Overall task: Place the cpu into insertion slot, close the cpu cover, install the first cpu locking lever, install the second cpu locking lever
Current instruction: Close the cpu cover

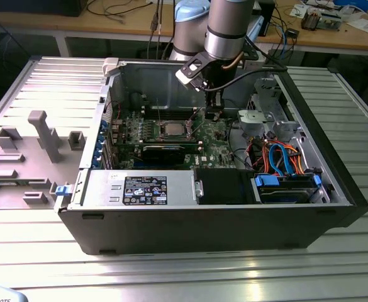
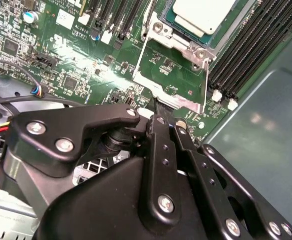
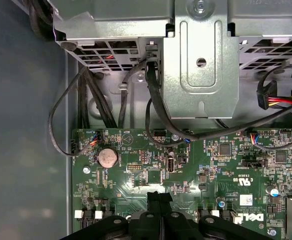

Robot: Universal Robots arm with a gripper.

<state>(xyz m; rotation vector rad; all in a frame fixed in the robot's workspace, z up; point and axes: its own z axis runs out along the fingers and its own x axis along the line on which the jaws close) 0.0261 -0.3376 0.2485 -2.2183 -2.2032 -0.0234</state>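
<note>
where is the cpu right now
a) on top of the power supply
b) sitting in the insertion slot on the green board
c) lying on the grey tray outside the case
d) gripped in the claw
b: in the second wrist view the cpu lies in the insertion slot with its silver top bare, the cpu cover swung open, and the claw by the cover's free edge.

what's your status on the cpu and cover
gripper shut, tip at the cpu cover edge. cpu seated in the insertion slot, cover swung open, off it. nothing between gripper and cover.
</note>
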